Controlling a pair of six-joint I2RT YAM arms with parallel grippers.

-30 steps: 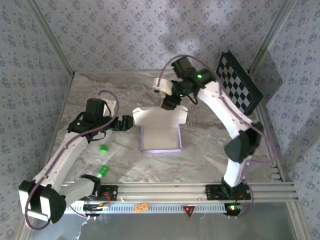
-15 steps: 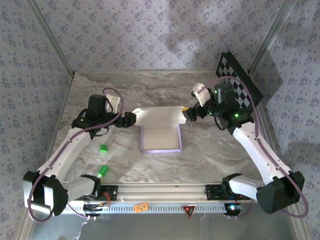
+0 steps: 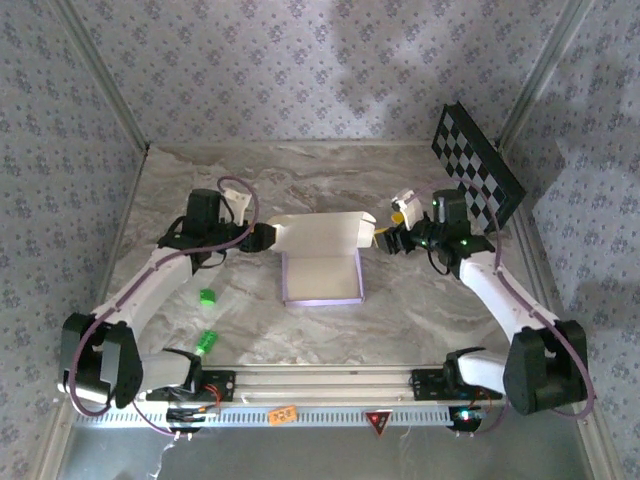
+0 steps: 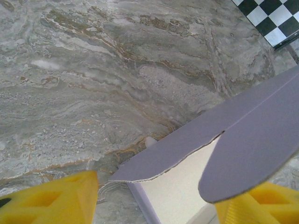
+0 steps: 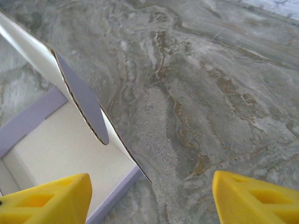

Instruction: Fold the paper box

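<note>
Flanking open paper box (image 3: 320, 265) at table (image 3: 430, 300) centre: left gripper (image 3: 268, 238), right gripper (image 3: 385, 241), both spread wide.

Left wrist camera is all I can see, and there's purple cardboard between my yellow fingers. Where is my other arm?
Observer: The right gripper is open at the right end of the thin cream-and-lavender cardboard paper box, beside its upright lid panel.
Operator: Is the box shut?
Observer: No, the top view shows its cream tray open.
Operator: Anything else around?
Observer: Two small green pieces lie on the marble-patterned table, left of the box.
</note>
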